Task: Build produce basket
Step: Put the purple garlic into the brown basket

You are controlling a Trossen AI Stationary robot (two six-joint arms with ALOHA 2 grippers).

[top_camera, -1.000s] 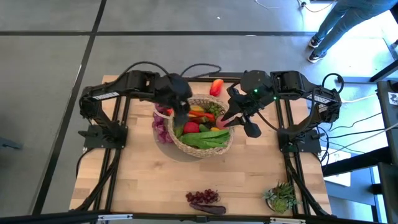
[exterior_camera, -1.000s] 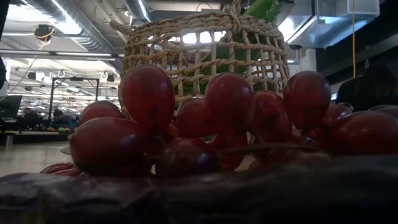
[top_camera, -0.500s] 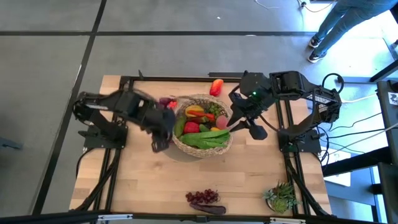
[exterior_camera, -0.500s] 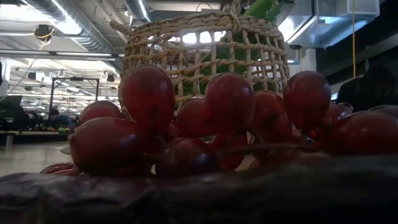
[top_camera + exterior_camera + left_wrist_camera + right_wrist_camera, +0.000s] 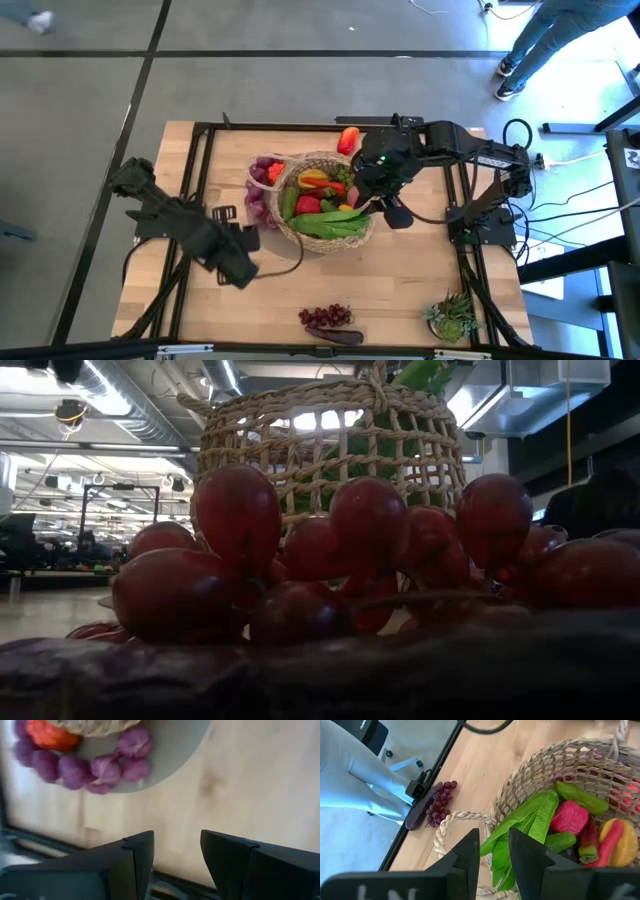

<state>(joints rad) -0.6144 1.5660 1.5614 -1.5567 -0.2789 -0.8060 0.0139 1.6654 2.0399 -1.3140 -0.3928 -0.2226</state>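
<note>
A pale wooden bench (image 5: pixel 200 300) with a black frame fills the middle of the high view. The woven basket (image 5: pixel 352 238) sits on it just above centre. A string of purple onions lies against the basket's left side, and a red-orange pepper (image 5: pixel 347 139) rests by its upper edge. Near the lower edge lies a dark red grape bunch (image 5: pixel 327 317) beside a dark eggplant (image 5: pixel 337 334). A spiky green potted plant (image 5: pixel 452 315) stands at lower right.

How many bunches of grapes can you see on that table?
1. The purple string against the basket's left side, by the rim, is onions. The grape bunch lies on the table's near edge, apart from the basket. More may be hidden among the basket's produce.
</note>
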